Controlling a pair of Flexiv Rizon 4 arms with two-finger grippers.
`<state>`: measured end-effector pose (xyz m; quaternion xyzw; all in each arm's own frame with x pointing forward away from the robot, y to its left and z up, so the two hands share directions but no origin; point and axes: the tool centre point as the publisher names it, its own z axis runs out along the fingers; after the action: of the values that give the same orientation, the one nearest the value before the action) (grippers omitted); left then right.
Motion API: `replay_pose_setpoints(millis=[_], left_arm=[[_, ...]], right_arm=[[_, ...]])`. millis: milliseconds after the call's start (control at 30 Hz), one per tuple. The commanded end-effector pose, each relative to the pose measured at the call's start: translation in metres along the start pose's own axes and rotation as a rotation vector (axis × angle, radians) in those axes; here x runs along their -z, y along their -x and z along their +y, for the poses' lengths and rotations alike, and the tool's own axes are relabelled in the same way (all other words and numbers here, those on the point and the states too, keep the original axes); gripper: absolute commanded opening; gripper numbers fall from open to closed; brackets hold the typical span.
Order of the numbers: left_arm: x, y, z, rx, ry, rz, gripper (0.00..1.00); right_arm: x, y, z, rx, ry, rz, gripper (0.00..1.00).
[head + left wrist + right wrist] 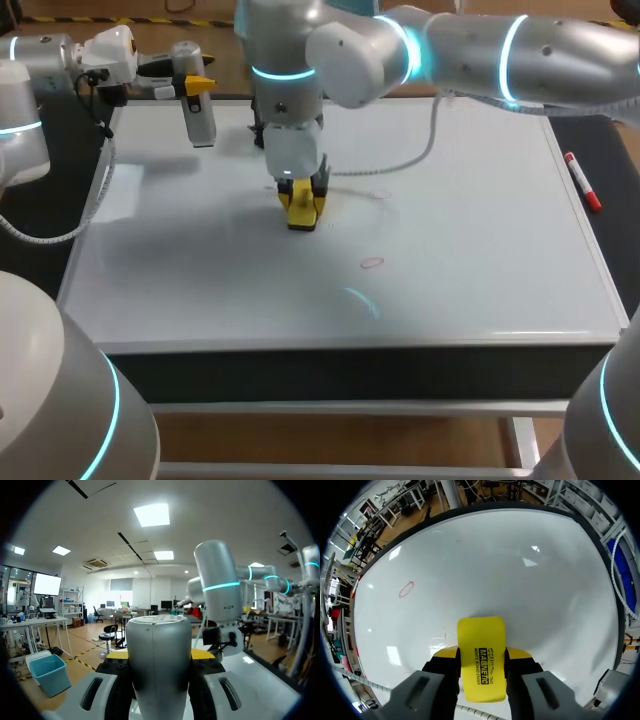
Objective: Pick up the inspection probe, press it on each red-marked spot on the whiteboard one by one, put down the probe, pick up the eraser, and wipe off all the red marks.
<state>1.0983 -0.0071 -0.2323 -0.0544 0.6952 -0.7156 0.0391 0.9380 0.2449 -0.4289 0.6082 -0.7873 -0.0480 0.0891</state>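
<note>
My right gripper is clamped from 2 sides on the flat yellow block eraser, pressing it face-down on the glossy white whiteboard. I judge this is because wiping needs its pad flat against the surface. 1 thin red oval mark lies unwiped near the eraser, toward the board's front edge. My left gripper grips the grey cylindrical inspection probe above the board's far left corner, apparently parked clear of the wiping path. The eraser looks rigid and bright, with dark print on its back.
</note>
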Motion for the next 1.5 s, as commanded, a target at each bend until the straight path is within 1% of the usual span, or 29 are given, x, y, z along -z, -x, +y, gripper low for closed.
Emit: replay_pose_setpoints(millis=[33,233,400,567,700,800,900,1000,1133,1200,1367,1467,1500], left_arm=[[0.000,0.002,-0.001,0.001,-0.001,0.005,0.00],[0.000,0.002,-0.001,0.001,-0.001,0.005,0.00],[0.000,0.002,-0.001,0.001,-0.001,0.005,0.00],[0.000,0.002,-0.001,0.001,-0.001,0.005,0.00],[0.000,0.002,-0.001,0.001,-0.001,0.005,0.00],[0.000,0.002,-0.001,0.001,-0.001,0.005,0.00],[0.000,0.002,-0.001,0.001,-0.001,0.005,0.00],[0.000,0.002,-0.001,0.001,-0.001,0.005,0.00],[0.000,0.002,-0.001,0.001,-0.001,0.005,0.00],[0.000,0.002,-0.001,0.001,-0.001,0.005,0.00],[0.000,0.002,-0.001,0.001,-0.001,0.005,0.00],[0.000,0.002,-0.001,0.001,-0.001,0.005,0.00],[0.000,0.002,-0.001,0.001,-0.001,0.005,0.00]], right_arm=[[0.000,-0.019,0.001,-0.010,-0.012,-0.021,0.00],[0.004,-0.030,-0.001,-0.031,-0.022,-0.026,0.00],[0.026,-0.033,0.003,-0.007,-0.069,-0.017,0.00],[0.049,-0.040,0.004,0.037,-0.086,-0.013,0.00],[0.059,-0.047,0.001,0.039,-0.098,-0.010,0.00],[0.061,-0.051,-0.003,0.038,-0.095,-0.020,0.00],[0.061,-0.057,-0.009,0.042,-0.066,-0.063,0.00],[0.061,-0.070,-0.019,0.031,-0.056,-0.086,0.00],[0.064,-0.095,-0.035,0.022,-0.067,-0.101,0.00],[0.063,-0.109,-0.045,0.012,-0.066,-0.105,0.00],[0.060,-0.144,-0.064,-0.054,-0.069,-0.084,0.00],[0.059,-0.165,-0.075,-0.093,-0.069,-0.088,0.00],[0.058,-0.171,-0.077,-0.095,-0.067,-0.112,0.00]])
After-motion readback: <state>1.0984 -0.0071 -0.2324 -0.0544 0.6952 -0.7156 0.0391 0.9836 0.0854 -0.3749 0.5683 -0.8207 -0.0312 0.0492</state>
